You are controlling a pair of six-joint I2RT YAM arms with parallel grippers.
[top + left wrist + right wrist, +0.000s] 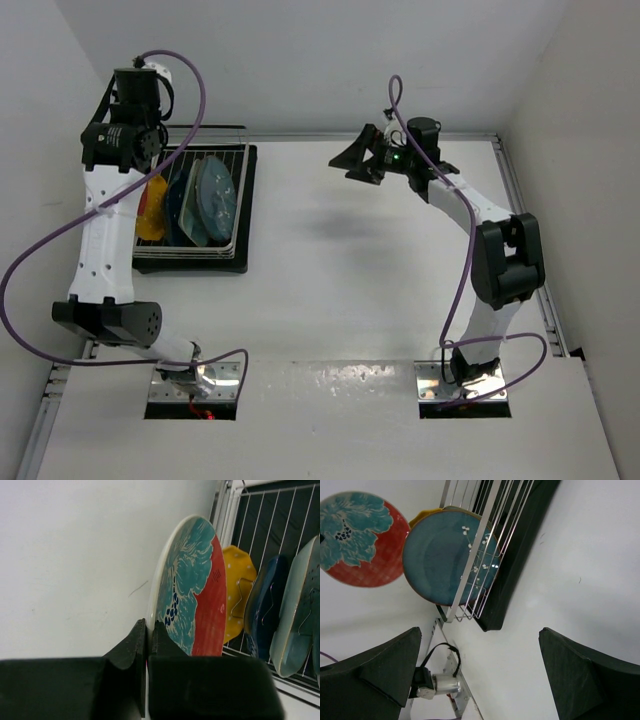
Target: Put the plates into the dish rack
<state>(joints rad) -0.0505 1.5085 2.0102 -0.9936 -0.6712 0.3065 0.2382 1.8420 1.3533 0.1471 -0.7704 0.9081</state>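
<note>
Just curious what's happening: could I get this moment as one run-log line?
left pincer: shut on red-rimmed plate | plate: beside dish rack, unslotted | in rack: four plates | right pincer: open, empty

No readable text, labels, brands or numbers in any view. The red plate [205,615] has a painted teal flower and a few short dark strokes near its rim; these are pattern, not letters.
</note>
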